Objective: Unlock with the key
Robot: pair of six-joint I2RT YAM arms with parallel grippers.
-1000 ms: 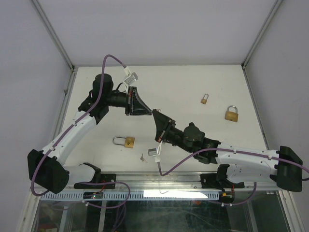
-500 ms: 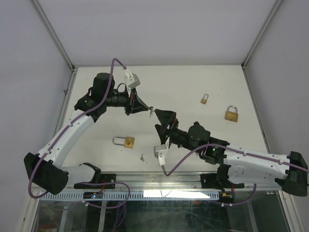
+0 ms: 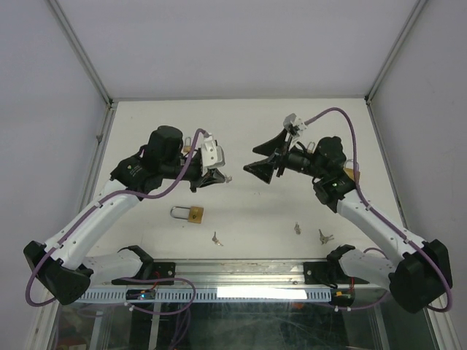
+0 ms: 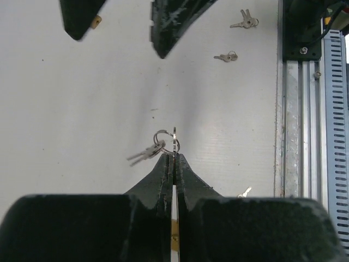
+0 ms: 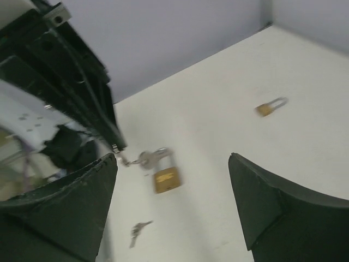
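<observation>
Looking down from the top camera: my left gripper [image 3: 221, 177] is clenched on the key [image 3: 227, 179], held above the table [image 3: 292, 120] left of centre. My right gripper [image 3: 250, 159] faces it from the right, a little apart, jaws spread wide and grasping nothing. The padlock [image 3: 193, 214] lies flat on the table nearer the front, below the left gripper and apart from the key. Loose keys [image 3: 216, 238] are scattered along the front edge.

Left wrist view: my left gripper [image 4: 173, 158] pinches the key [image 4: 174, 141] edge-on. A ring [image 4: 160, 146] with more keys hangs from its head. The rail [image 4: 305, 109] runs down the right side.

Right wrist view: my right gripper [image 5: 172, 158] has its fingers [image 5: 60, 213] far apart. The blurred padlock [image 5: 165, 178] shows between them on the table. A second padlock [image 5: 270, 107] lies farther off.
</observation>
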